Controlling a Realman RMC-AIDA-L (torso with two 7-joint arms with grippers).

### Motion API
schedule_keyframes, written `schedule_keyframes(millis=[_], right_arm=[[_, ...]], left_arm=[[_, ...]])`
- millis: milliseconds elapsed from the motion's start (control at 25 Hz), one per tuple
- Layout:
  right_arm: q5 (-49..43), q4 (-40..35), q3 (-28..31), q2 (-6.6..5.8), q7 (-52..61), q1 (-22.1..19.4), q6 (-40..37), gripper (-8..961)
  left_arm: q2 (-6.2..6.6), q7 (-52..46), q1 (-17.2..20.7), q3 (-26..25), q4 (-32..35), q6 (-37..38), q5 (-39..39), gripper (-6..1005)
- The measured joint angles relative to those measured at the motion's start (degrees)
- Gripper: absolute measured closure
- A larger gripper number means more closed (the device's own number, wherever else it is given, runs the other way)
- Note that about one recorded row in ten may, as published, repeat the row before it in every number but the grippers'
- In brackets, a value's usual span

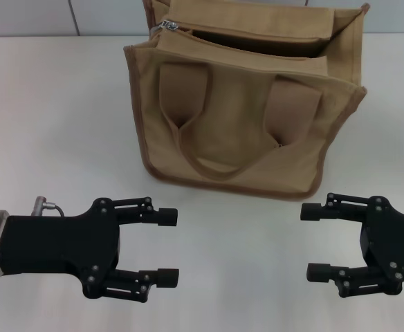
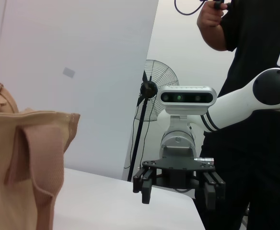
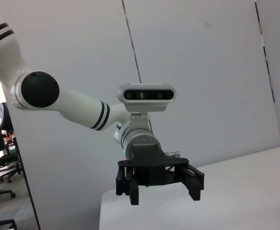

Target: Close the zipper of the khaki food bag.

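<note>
Looking down from the head view: boxy tan canvas food bag with darker brown piping upright at upper centre of the frame on the pale white tabletop, top back edge cropped by the frame. Mouth gaping, dark interior only partly visible. Khaki-taped zipper line with small silver slider at the bag's upper left corner, pull tab too small to make out. One wide looped handle drooped flat against the front panel. Black left gripper at lower left, fingers spread wide, nothing between them, wrist cropped by the left edge. Black right gripper at lower right, likewise spread wide and empty, body cropped by the right edge. Both well below the bag in the frame, apart from it, tips aimed at each other.

Turning to the left wrist view: bag's corner and one handle strap filling the lower left, rest cut off, zipper hidden. Right gripper at lower centre, fingers apart. Person in black clothing at right, head out of frame.

Turning to the right wrist view: left gripper at lower centre above the table, fingers spread. Bag out of sight.
</note>
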Motion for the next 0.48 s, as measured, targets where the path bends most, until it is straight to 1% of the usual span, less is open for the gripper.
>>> schedule_keyframes(millis=[480], right_arm=[[0.0, 0.0, 0.0, 0.0, 0.0, 0.0, -0.1, 142]], left_arm=[[0.0, 0.0, 0.0, 0.0, 0.0, 0.0, 0.0, 186]])
